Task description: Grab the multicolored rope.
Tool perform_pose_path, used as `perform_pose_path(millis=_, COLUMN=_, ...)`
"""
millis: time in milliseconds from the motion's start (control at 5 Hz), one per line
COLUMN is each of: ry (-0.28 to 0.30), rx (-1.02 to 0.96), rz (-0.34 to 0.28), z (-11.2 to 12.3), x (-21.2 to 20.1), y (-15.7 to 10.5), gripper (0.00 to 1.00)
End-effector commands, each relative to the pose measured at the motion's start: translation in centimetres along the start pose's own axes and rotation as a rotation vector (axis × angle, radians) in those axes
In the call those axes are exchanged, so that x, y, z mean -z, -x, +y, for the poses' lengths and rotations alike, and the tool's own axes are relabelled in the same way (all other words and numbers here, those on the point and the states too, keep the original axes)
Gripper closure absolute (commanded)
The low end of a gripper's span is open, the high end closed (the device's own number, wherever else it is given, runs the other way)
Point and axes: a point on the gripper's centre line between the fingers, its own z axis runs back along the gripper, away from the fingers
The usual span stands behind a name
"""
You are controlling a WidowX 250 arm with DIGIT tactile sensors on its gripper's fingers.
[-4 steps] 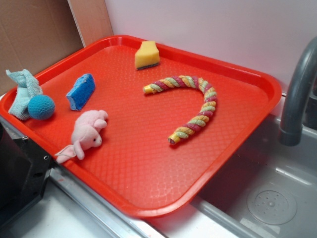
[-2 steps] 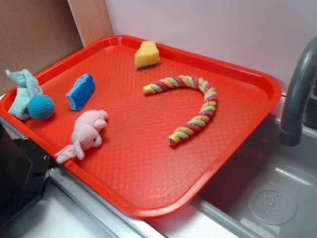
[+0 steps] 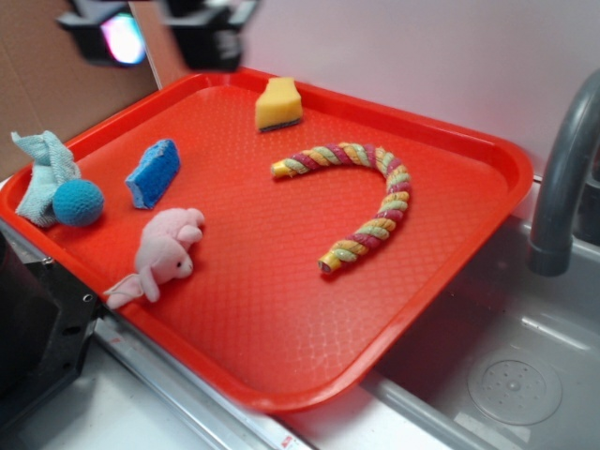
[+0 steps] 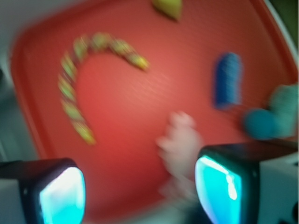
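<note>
The multicolored rope (image 3: 394,192) lies in an arch on the red tray (image 3: 506,150), right of centre, its pink, yellow and pale green strands twisted together. My gripper (image 3: 159,23) hangs high over the tray's far left corner, well away from the rope, open with nothing between its fingers. In the blurred wrist view the rope (image 4: 67,88) curves at the upper left, far above the gripper (image 4: 140,191), whose two cyan pads stand wide apart over the tray (image 4: 140,107).
On the tray also lie a yellow sponge (image 3: 278,103), a blue sponge (image 3: 153,172), a pink plush toy (image 3: 167,251), a blue ball (image 3: 78,202) and a pale blue cloth (image 3: 42,169). A grey faucet (image 3: 562,187) and sink (image 3: 506,375) sit at the right.
My gripper has come into the exterior view at the top left; before it was out of sight. The rope and the other objects have not moved.
</note>
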Motion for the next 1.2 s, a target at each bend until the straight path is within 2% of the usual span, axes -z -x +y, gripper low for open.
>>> perform_pose_path(millis=0, ry=0.075, rx=0.034, rz=0.0, z=-5.3, x=5.7, y=-5.4, gripper=0.0)
perform_pose_path(millis=200, ry=-0.014, rx=0.114, rz=0.03, z=-5.8, x=9.4, y=-1.7, gripper=0.0)
perform_pose_path(millis=400, ry=-0.017, rx=0.158, rz=0.052, z=-7.2, x=12.9, y=-0.7, gripper=0.0)
perform_pose_path(millis=600, ry=-0.003, rx=0.177, rz=0.111, z=-7.7, x=15.0, y=0.7, gripper=0.0)
perform_pose_path(millis=800, ry=-0.024, rx=0.203, rz=0.171, z=-7.5, x=15.8, y=2.2, gripper=0.39)
perform_pose_path(millis=1000, ry=-0.038, rx=0.266, rz=0.192, z=-6.2, x=14.7, y=3.5, gripper=1.0)
